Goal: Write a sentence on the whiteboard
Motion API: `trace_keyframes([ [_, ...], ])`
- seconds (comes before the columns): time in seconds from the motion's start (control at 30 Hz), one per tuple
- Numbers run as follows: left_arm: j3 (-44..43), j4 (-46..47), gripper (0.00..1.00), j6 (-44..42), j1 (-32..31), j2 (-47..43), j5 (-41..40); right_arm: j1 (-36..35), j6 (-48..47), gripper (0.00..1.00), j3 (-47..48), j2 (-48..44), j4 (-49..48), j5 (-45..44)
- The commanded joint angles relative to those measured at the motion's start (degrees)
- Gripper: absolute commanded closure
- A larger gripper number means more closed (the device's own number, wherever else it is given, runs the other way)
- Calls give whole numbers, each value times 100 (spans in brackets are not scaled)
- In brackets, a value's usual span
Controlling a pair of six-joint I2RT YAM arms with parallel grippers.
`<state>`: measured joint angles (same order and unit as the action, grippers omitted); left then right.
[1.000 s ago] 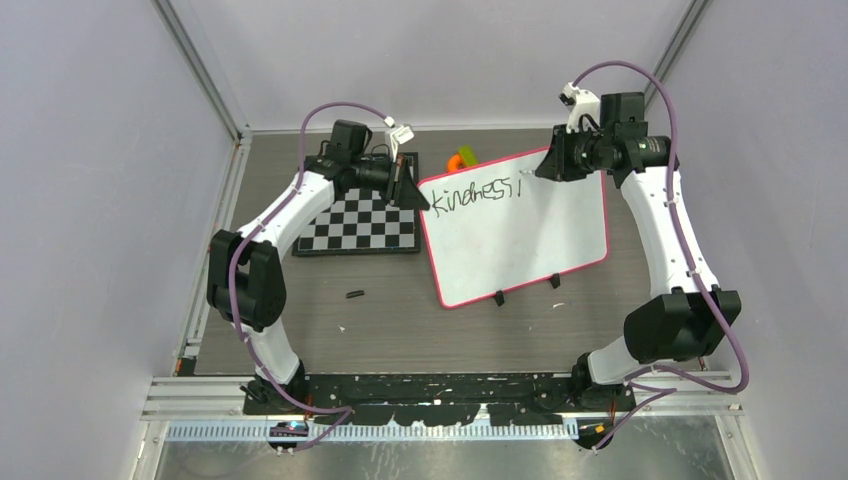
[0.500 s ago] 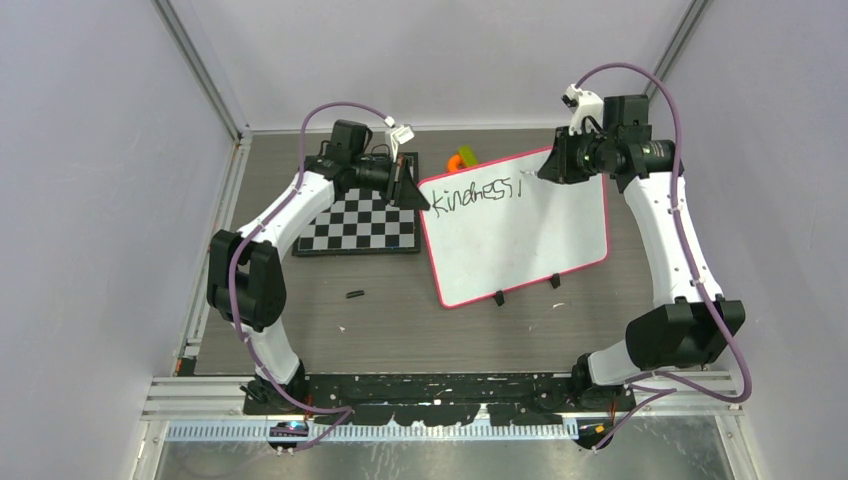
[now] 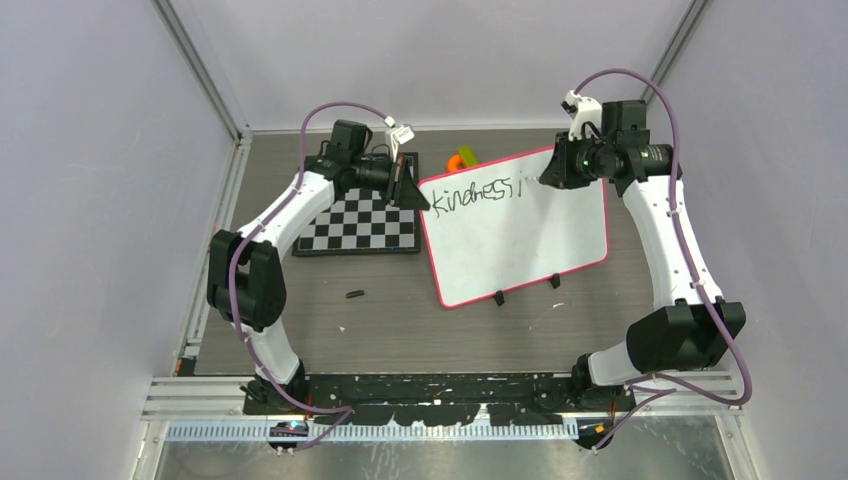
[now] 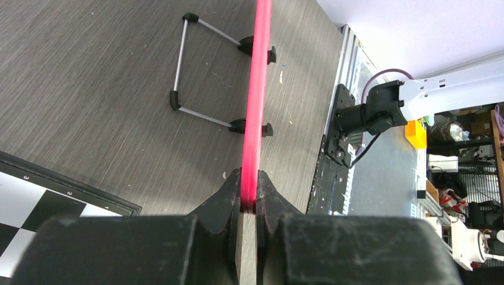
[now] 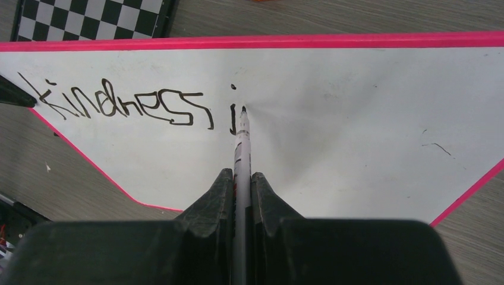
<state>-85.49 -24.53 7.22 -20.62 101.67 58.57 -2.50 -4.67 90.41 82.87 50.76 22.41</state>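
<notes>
The whiteboard (image 3: pixel 520 235) with a pink-red frame stands tilted on the table. It also shows in the right wrist view (image 5: pixel 333 119). Black marker writing (image 5: pixel 119 105) reads "kindness" and then an "i" (image 5: pixel 232 113). My left gripper (image 4: pixel 249 184) is shut on the board's pink edge (image 4: pixel 257 89) at its far-left corner (image 3: pixel 420 195). My right gripper (image 5: pixel 241 178) is shut on a white marker (image 5: pixel 241 142). The marker's black tip touches the board just right of the "i". In the top view the right gripper (image 3: pixel 548 178) is at the board's upper right.
A black-and-white checkerboard (image 3: pixel 360 222) lies left of the whiteboard. An orange and green object (image 3: pixel 462 158) sits behind the board. A small black cap (image 3: pixel 353 294) lies on the table in front. The board's wire stand (image 4: pixel 196 77) rests on the table.
My right arm has shifted a little to the right along the top line with the marker. No new mark shows right of the "i" yet. The left arm has not moved.
</notes>
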Motion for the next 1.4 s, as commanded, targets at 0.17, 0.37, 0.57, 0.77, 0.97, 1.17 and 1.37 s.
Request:
trace_keyframes([
  [0.17, -132, -106, 100, -164, -91, -9, 58, 17, -156, 100, -179, 69, -257, -103],
  [0.37, -144, -129, 100, -160, -92, -6, 67, 22, -196, 100, -392, -113, -260, -132],
  [0.57, -134, -123, 100, -160, -91, -2, 67, 20, -201, 100, -210, -85, -249, -144],
  [0.77, -139, -130, 100, -162, -91, -7, 58, 16, -159, 100, 84, 110, -261, -145],
  [0.97, -161, -157, 100, -185, -91, -14, 42, 22, -182, 100, 204, 242, -290, -229],
  [1.17, -161, -190, 100, -212, -91, -15, 33, 92, -234, 100, 173, 205, -299, -341],
  [1.37, -139, -175, 100, -217, -91, -8, 30, 163, -263, 100, 47, 97, -284, -352],
])
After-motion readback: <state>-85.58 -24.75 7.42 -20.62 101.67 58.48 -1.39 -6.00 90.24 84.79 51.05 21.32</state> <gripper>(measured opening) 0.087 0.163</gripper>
